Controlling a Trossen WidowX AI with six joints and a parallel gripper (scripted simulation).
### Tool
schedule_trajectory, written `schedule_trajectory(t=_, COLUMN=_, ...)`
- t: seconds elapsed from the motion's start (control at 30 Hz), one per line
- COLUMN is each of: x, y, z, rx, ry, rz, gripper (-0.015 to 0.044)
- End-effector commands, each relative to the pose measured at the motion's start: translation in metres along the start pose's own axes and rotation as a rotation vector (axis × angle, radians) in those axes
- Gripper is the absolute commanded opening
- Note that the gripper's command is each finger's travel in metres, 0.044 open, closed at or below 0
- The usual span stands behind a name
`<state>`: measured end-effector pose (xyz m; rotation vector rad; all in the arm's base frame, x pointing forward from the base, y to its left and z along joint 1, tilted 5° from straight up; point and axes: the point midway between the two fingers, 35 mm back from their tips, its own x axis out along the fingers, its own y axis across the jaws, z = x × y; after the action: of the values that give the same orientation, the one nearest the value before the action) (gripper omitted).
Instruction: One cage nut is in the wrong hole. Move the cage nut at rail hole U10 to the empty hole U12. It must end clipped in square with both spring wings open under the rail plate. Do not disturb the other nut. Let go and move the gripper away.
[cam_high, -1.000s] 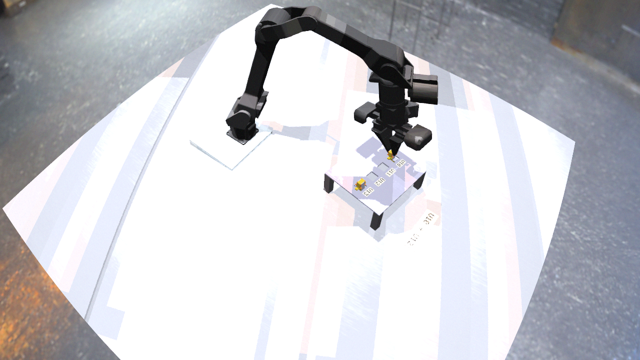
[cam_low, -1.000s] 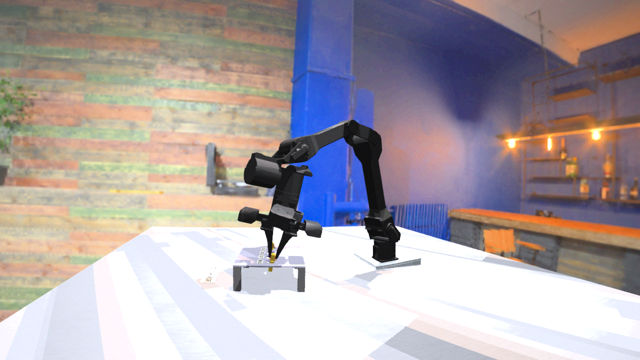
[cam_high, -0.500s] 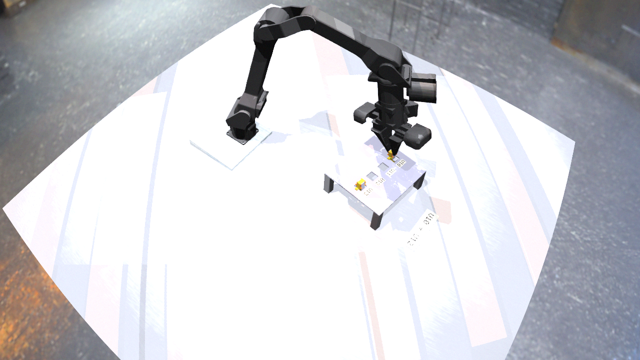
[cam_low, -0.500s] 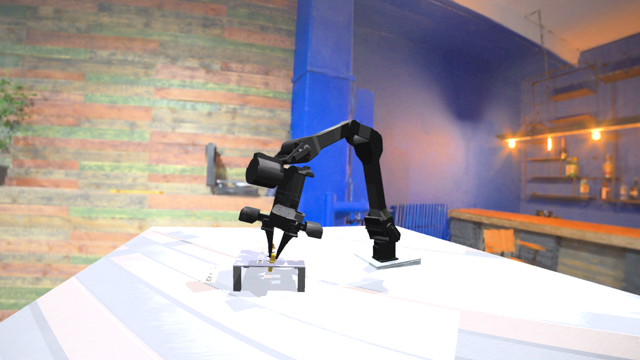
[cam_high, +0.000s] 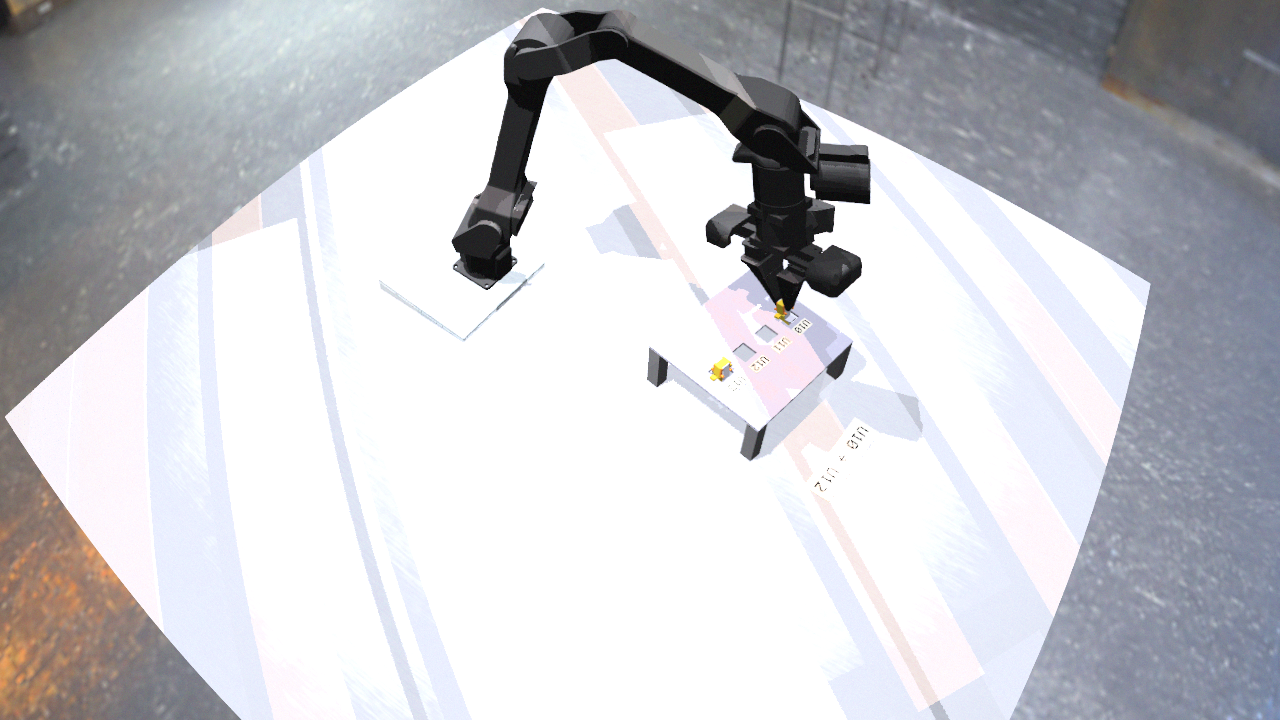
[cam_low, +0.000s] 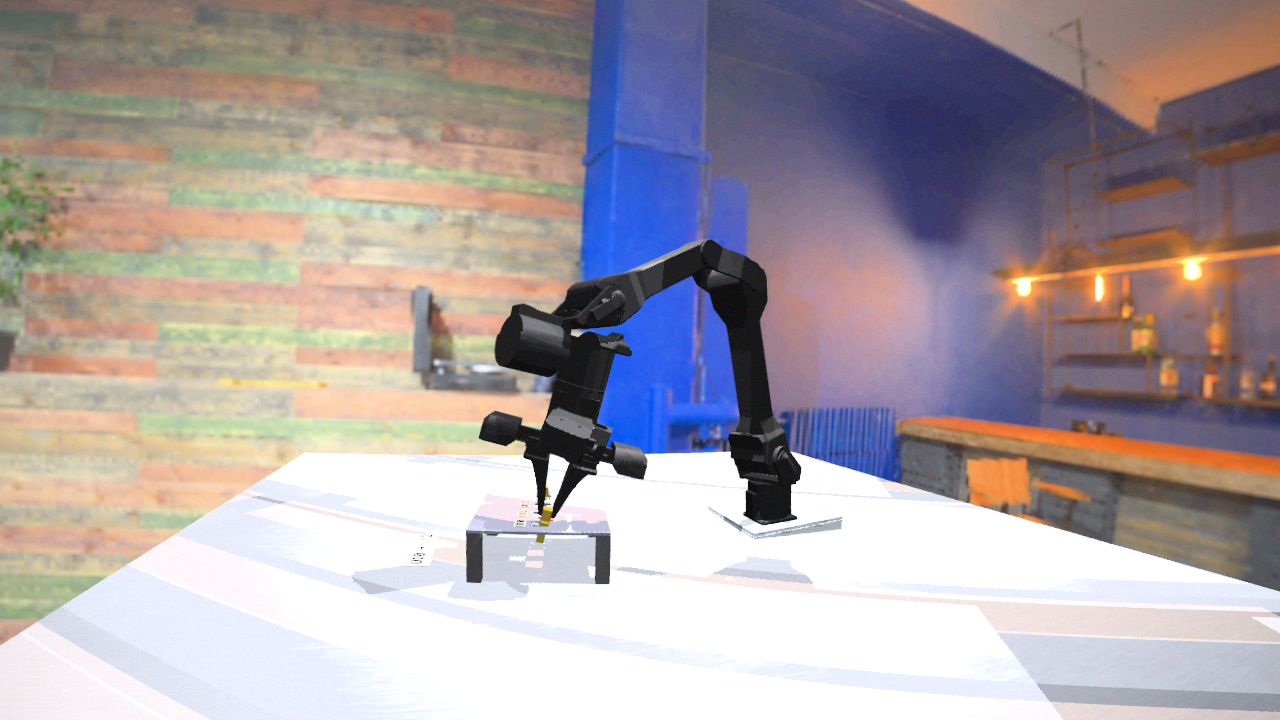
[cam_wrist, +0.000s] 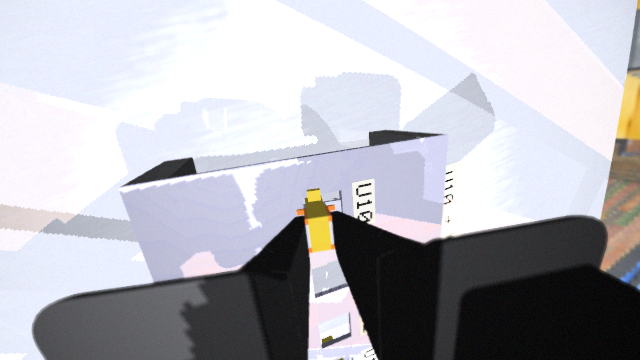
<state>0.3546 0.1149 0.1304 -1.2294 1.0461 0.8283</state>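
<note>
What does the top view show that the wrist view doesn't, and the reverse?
Top only: the arm's base on its pale plate, and the far nut by U13 with its yellow body plainly in sight.

Wrist only: a close look at the pincer from behind its fingers, with orange edges showing on the gripped cage nut.

Both: that nut between the fingertips at U10, the U10 label, and part of the rail plate.
</note>
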Motion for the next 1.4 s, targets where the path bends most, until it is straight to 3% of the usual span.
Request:
schedule_trajectory(t=0.0, x=-0.0031, y=-0.0008, z=-0.0004, rx=0.007, ry=-0.002, rz=-0.014, gripper=0.0033)
schedule_trajectory(t=1.37, x=-0.0023, y=-0.0007, z=-0.0002, rx=0.007, ry=-0.003, rz=-0.035, gripper=0.0033)
